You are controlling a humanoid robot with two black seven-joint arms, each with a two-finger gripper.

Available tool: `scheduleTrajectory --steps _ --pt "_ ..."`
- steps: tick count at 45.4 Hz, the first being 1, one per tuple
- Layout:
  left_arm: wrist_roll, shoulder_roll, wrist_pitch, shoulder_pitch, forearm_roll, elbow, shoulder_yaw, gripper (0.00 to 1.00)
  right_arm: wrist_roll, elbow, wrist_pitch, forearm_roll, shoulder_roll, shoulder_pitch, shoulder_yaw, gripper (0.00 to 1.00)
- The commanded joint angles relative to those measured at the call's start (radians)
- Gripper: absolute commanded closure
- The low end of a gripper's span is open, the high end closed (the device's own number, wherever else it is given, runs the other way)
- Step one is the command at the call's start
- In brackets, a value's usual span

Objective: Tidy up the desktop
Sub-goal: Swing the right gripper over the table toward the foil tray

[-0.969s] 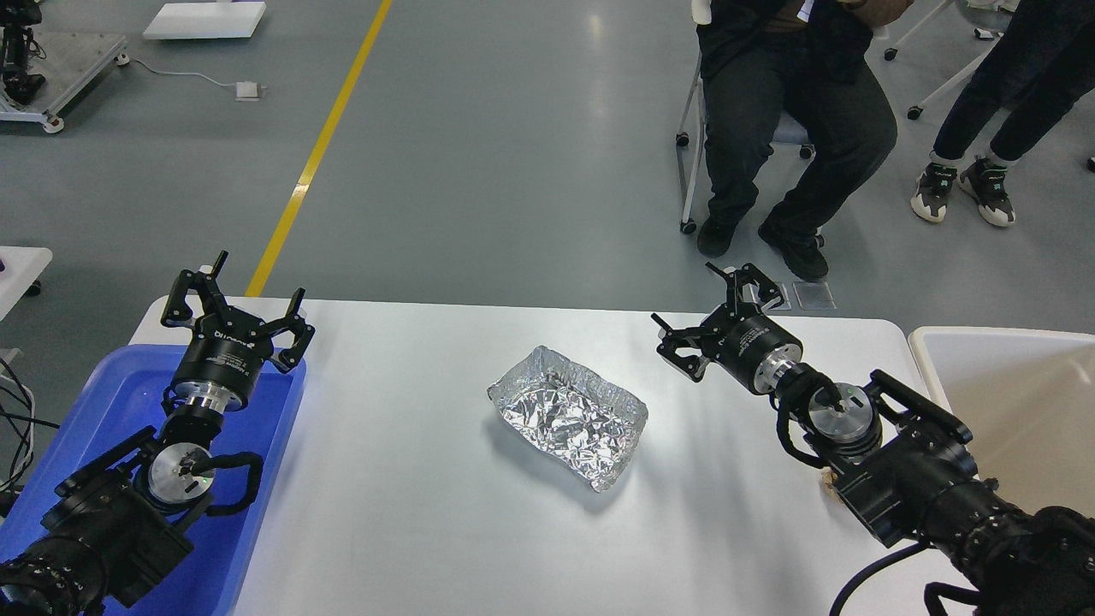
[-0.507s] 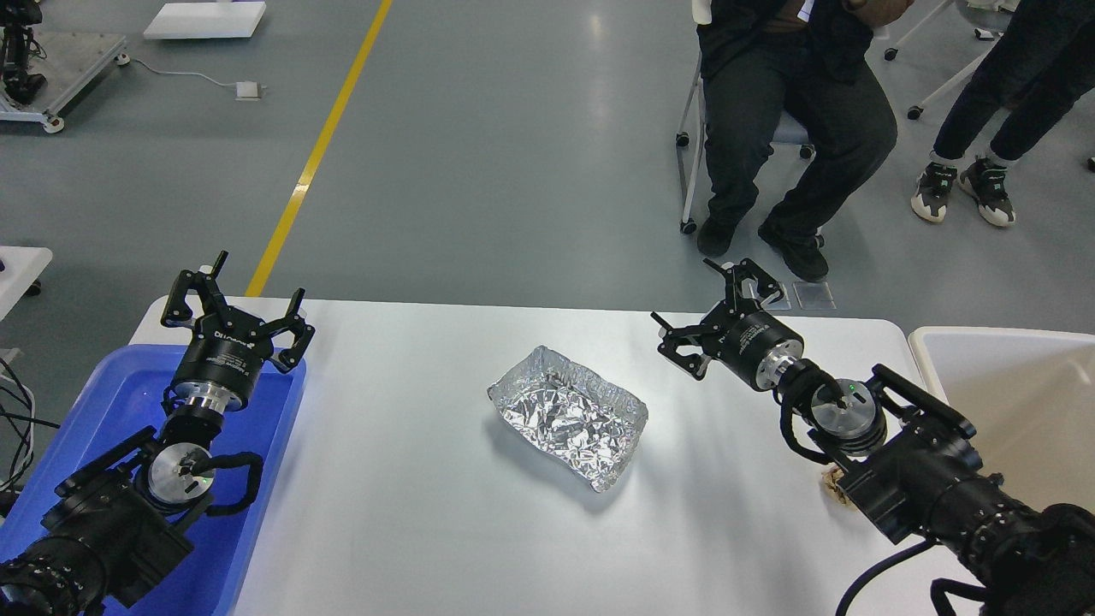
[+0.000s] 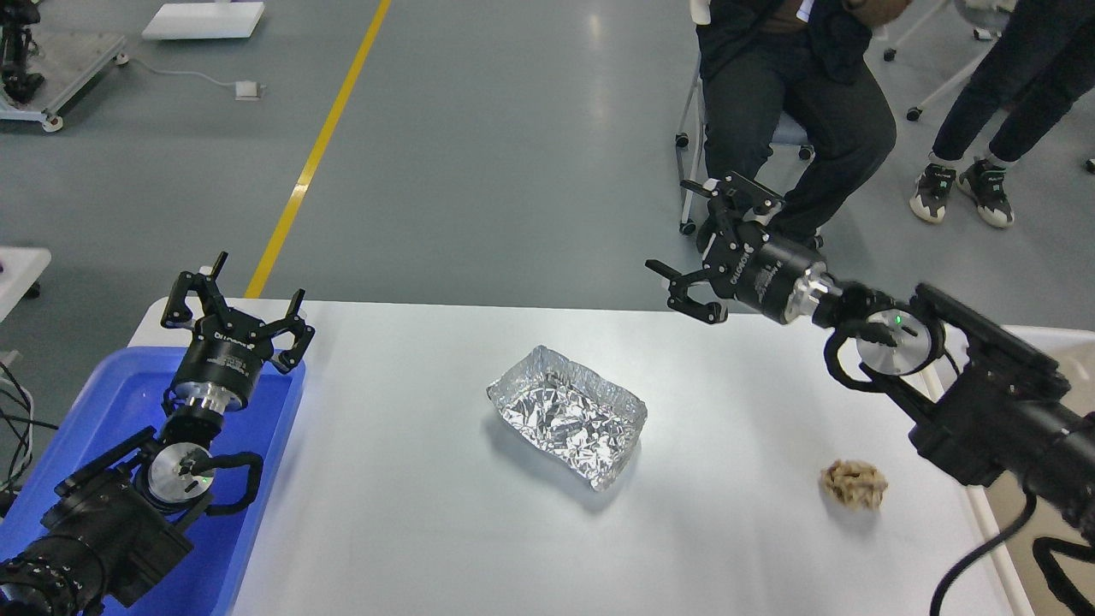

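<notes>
The tabletop (image 3: 411,513) carries a foil tray (image 3: 568,416) at centre and a crumpled wad (image 3: 854,484) near right. The right pincer (image 3: 706,248), open and empty, hangs over the far edge; the wad lies nearer and right of it, the tray nearer and left, long axis running far-left to near-right. The left pincer (image 3: 235,304), open, hovers over the blue bin (image 3: 111,402). Nothing blocks either reach.

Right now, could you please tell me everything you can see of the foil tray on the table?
The foil tray is a shallow, roughly rectangular dish of crinkled, shiny aluminium foil with a wavy raised rim. It looks empty. It sits upright, turned at an angle, near the middle of the white table. Only the table touches it; neither gripper is near it.
</notes>
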State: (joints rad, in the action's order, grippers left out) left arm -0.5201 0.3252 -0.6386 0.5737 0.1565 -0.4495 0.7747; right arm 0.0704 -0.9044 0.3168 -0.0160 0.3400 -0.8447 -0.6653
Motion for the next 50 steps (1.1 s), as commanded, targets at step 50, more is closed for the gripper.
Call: scheduleTrajectory --steps 50 --pt "0.002 0.000 -0.004 0.000 0.000 0.000 0.001 0.00 -0.049 0.104 -0.196 -0.917 -0.148 -0.195 0.811 0.00"
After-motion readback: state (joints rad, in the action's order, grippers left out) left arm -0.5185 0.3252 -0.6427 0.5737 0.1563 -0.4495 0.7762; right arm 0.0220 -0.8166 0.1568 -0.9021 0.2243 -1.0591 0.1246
